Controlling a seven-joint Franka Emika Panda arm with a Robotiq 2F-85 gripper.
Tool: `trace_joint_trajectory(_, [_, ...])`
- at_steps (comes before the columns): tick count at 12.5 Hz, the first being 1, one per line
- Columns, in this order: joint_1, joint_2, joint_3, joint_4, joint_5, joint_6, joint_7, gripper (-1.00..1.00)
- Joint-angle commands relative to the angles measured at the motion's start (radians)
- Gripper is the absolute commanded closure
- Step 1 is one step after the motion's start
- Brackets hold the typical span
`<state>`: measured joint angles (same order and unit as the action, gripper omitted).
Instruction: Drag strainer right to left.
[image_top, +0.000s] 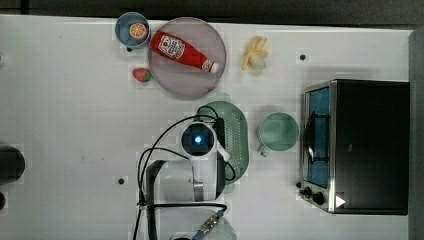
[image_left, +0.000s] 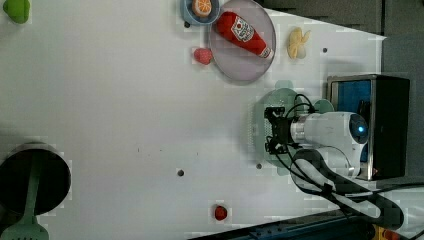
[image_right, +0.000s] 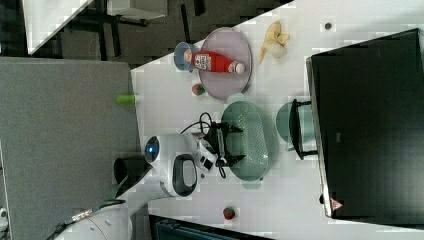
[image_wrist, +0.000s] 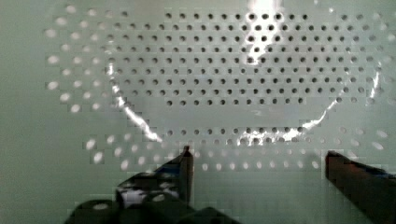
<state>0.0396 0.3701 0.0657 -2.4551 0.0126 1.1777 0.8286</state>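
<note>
With its fingers spread wide and gripping nothing, the hand (image_right: 227, 145) is hanging inside the strainer (image_right: 252, 140), which is sitting on the table (image_top: 75, 100) between the grey plate (image_top: 192, 82) and mug (image_top: 278, 131), so it should be pressing a finger against the wall and pulling steadily sideways.

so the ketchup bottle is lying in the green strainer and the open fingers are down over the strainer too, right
Not quite. The ketchup bottle lies on the round grey plate, not in the strainer; the top view shows this. The rest stands: the gripper is over the strainer with its fingers open, as the wrist view shows.
</note>
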Motion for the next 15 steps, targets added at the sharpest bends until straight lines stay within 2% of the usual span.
trace_joint_trajectory(1, [0.078,-0.008,0.050,0.019,0.040,-0.005,0.042,-1.00])
trace_joint_trajectory(11, [0.269,0.035,0.059,0.123,0.265,-0.064,0.054,-1.00])
trace_joint_trajectory(15, [0.341,0.081,0.059,0.198,0.320,-0.075,0.166,-1.00])
